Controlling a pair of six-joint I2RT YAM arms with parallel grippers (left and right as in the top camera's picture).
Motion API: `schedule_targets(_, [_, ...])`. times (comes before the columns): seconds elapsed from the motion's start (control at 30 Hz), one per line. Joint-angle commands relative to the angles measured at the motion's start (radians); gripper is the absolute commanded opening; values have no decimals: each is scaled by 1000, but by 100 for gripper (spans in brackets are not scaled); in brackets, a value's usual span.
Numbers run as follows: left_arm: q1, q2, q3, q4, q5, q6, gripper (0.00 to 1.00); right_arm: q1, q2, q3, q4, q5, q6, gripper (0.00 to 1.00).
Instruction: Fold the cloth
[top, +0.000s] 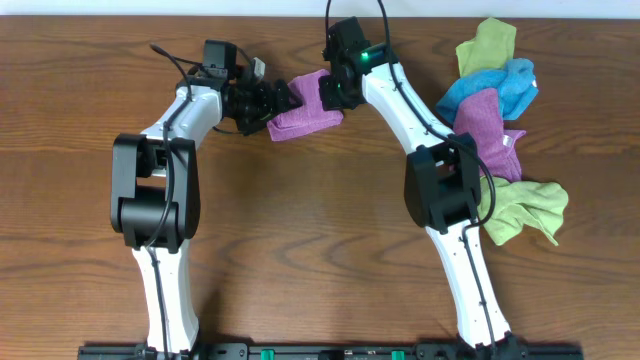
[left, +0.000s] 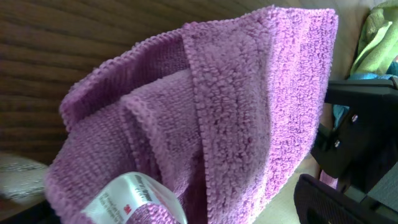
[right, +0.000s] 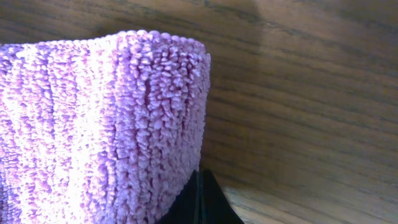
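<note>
the soft, floppy purple cloth (top: 305, 118) at the upper middle is best held by its corners; right gripper (top: 333, 92) pinches none, left gripper (top: 272, 100) i cannot tell.

Even, bright overhead light, soft shadows; wrist close-ups blurry at edges (label (left: 134, 198) perhaps glare-washed).

Purple cloth (right: 99, 124) above wooden table (right: 305, 93), seemingly against dark pincer fingertip (right: 200, 204).
</note>
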Motion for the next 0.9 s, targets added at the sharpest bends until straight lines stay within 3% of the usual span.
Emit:
schedule_targets(0.0, [0, 31, 4, -3, -12, -11, 95, 7, 19, 8, -5, -16, 11, 1])
schedule_targets(0.17, [0, 31, 4, -6, -28, -11, 100, -1, 19, 8, -9, -16, 12, 1])
schedule_targets(0.2, [0, 31, 4, -6, -31, -11, 90, -1, 19, 8, -9, -16, 12, 1])
schedule_targets(0.23, [0, 32, 4, -6, -32, -11, 87, -1, 19, 8, -9, -16, 12, 1])
schedule_targets(0.47, [-1, 81, 4, -5, -14, -34, 73, -1, 18, 8, -11, -16, 12, 2])
schedule_targets(0.77, [-1, 97, 4, 36, 7, -29, 6, -4, 18, 8, -17, -16, 12, 1])
schedule_targets(0.87, [9, 97, 7, 87, 45, -34, 6, -7, 16, 9, -33, -16, 11, 1])
